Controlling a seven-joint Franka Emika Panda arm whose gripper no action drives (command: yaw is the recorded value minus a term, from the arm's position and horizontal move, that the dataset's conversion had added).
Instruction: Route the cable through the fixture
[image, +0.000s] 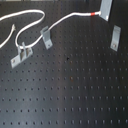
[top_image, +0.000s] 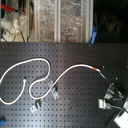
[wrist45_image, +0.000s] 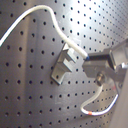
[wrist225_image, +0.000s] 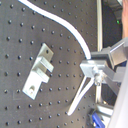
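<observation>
Cable (image: 35, 15) near perforated board's (image: 75, 95) edge

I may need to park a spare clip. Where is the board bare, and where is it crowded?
Bare: the board below the brackets, in the first exterior view's lower half. Crowded: along the top, where the cable loops past the two left brackets toward the gripper.

One white cable (image: 35, 17) loops across the desk (image: 75, 90), carrying one red band (image: 93, 14). Three small metal brackets stand on it in the first exterior view: one at nine o'clock (image: 21, 54), one toward eleven (image: 46, 36), one toward two (image: 115, 37).
</observation>
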